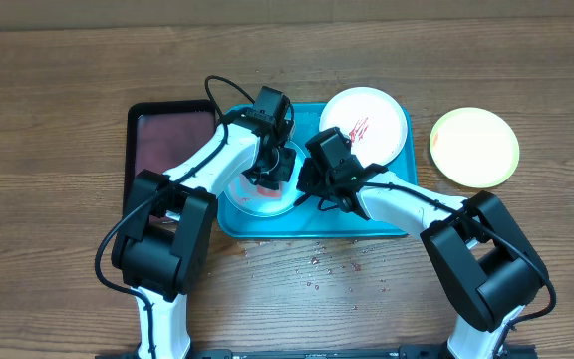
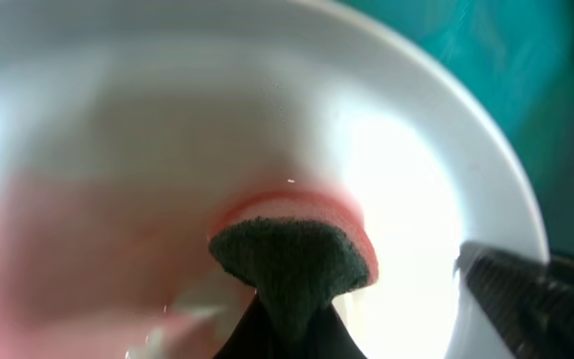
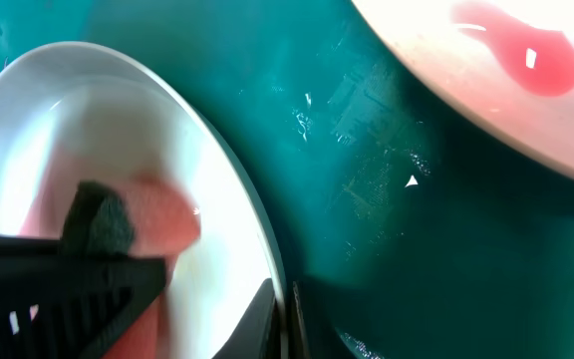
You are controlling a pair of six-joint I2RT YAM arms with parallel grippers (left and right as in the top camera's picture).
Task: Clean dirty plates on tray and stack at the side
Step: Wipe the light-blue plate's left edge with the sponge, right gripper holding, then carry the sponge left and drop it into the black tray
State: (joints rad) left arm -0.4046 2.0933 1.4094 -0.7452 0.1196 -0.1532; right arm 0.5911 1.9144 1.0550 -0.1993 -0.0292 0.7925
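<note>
- Left gripper (image 1: pixel 266 172): clenched on a sponge (image 2: pixel 292 257), which presses into the pale plate (image 1: pixel 252 204) lying at the left of the tray (image 3: pixel 397 259).
- Right gripper (image 1: pixel 310 182): closed, apparently pinching that plate's right rim to steady it.
- Step in hand, wiping: sweep the sponge flat across the pink film and out toward the rim, with the pinch firm so the plate neither tips nor slides.
- White plate (image 1: pixel 365 125): red-smeared, at the tray's far right corner. Yellow-green plate (image 1: pixel 474 147): on the tabletop (image 1: pixel 68 80), beside the tray.
- Both wrist views show the film's spread. The overhead view shows where the other plates lie.
</note>
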